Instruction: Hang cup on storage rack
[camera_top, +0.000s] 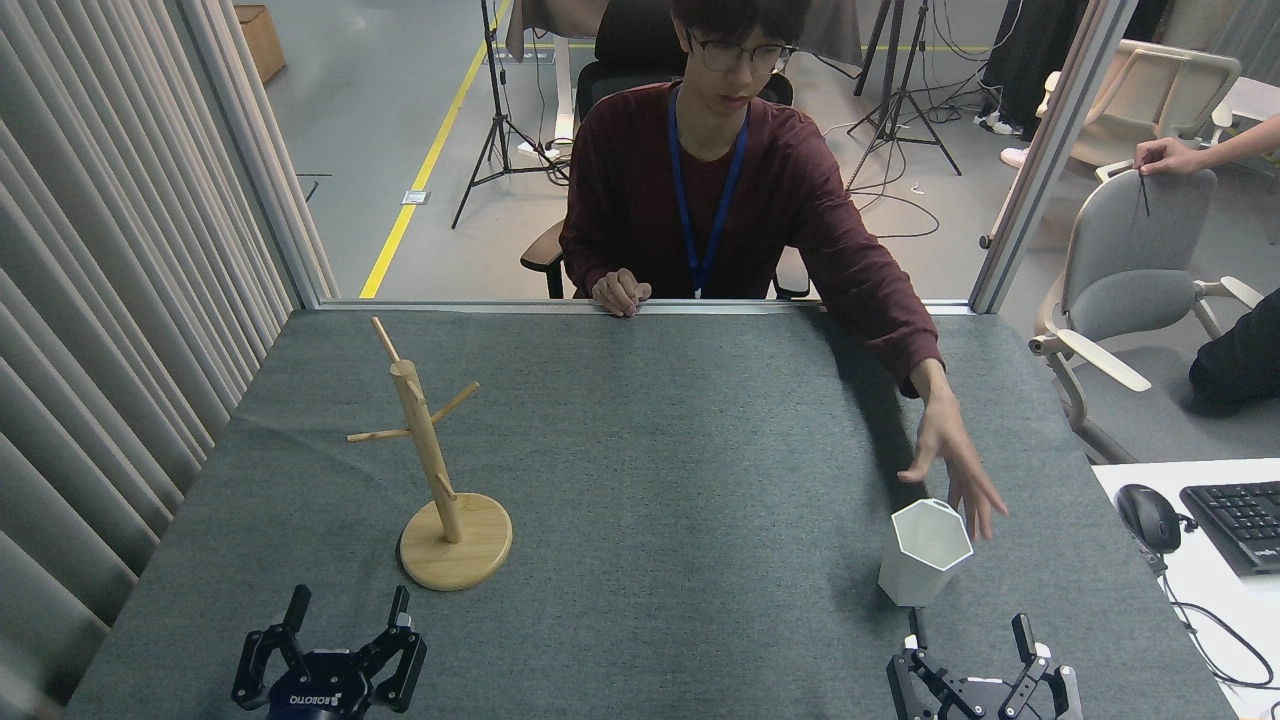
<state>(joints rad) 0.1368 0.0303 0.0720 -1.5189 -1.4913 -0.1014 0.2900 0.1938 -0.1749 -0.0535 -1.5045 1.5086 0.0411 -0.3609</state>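
The white faceted cup (925, 553) stands upright on the grey table mat at the right; the top of its handle shows at the far side of its rim. A person's hand (950, 465) hovers just behind it, fingers spread. The wooden storage rack (437, 470) stands on its round base at the left, pole upright, thin pegs bare. My left gripper (347, 612) sits open at the table's near edge, just in front of the rack's base. My right gripper (968, 632) is open too, just in front of the cup, with nothing between its fingers.
A person in a dark red top sits across the table (660, 480), one arm reaching over the right side. A curtain (110, 300) lines the left. A side desk holds a mouse (1148, 516) and a keyboard (1240, 520).
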